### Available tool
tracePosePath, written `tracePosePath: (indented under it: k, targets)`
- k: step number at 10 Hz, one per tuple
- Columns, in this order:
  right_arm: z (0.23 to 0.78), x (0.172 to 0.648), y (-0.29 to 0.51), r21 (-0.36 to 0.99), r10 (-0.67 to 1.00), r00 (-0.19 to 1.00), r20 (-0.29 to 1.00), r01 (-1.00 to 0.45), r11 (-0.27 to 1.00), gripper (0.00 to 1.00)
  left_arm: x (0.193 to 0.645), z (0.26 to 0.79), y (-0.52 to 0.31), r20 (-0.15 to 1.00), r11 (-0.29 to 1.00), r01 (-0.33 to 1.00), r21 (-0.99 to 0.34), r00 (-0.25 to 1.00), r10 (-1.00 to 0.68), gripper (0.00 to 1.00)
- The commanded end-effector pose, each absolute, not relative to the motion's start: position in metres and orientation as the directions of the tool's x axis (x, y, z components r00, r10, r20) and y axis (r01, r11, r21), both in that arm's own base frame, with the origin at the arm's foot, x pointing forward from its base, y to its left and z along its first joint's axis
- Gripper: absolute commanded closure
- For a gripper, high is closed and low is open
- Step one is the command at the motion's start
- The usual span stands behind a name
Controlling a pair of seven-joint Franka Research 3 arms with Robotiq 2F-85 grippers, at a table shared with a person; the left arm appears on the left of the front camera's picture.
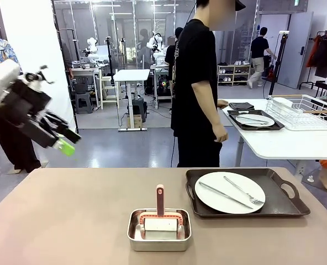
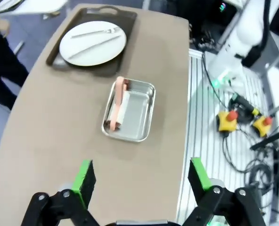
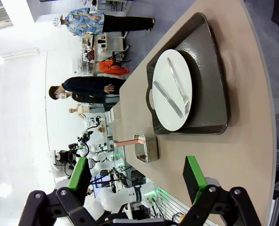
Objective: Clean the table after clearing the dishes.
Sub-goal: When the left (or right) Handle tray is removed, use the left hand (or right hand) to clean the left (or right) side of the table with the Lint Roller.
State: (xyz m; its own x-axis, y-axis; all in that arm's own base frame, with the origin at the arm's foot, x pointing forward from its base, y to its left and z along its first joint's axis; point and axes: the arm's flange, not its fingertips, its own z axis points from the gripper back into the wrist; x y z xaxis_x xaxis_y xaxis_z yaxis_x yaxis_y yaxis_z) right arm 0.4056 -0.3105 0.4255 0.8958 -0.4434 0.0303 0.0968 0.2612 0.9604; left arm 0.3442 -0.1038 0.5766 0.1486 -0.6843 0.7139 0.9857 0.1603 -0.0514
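On the taupe-brown table, at the right, a dark handled tray carries a white plate with a fork and a knife. My left gripper hangs open above the table's far left edge. In its wrist view the left gripper is open and holds nothing, with the table below and the plate far ahead. The right gripper is also open with nothing in it, looking along the table at the plate on its tray.
A steel pan near the front middle holds a pink-handled scrubber. A person in black stands at the far side. Beyond, a white table bears a second tray with a plate and a wire rack.
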Motion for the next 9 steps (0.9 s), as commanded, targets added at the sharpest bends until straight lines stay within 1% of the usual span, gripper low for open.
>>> tracePosePath:
  k: [1,2,3,4,5,6,9]
  targets:
    - [0.429,0.404,-0.310,0.961,-0.446,0.895,0.027,0.100,0.259,0.00,0.343,0.562,-0.146,0.678,0.039,0.997,0.067,-0.017,-0.735,0.00]
    - [0.429,0.404,-0.310,0.961,-0.446,0.895,0.027,0.100,0.259,0.00,0.339,0.554,-0.180,0.621,-0.068,0.987,0.145,-0.145,-0.771,0.00]
    - [0.429,0.404,-0.310,0.961,-0.446,0.895,0.027,0.100,0.259,0.00,0.337,0.544,-0.209,0.587,-0.138,0.983,0.120,-0.183,-0.789,0.00]
    - [0.429,0.404,-0.310,0.961,-0.446,0.895,0.027,0.100,0.259,0.00,0.336,0.533,-0.231,0.546,-0.184,0.973,0.139,-0.230,-0.806,0.00]
    - [0.429,0.404,-0.310,0.961,-0.446,0.895,0.027,0.100,0.259,0.00,0.331,0.521,-0.245,0.520,-0.223,0.968,0.117,-0.251,-0.817,0.00]
    - [0.429,0.404,-0.310,0.961,-0.446,0.895,0.027,0.100,0.259,0.00,0.326,0.511,-0.254,0.506,-0.232,0.965,0.122,-0.261,-0.822,0.00]
    - [0.429,0.404,-0.310,0.961,-0.446,0.895,0.027,0.100,0.259,0.00,0.320,0.516,-0.258,0.527,-0.235,0.968,0.089,-0.246,-0.813,0.00]
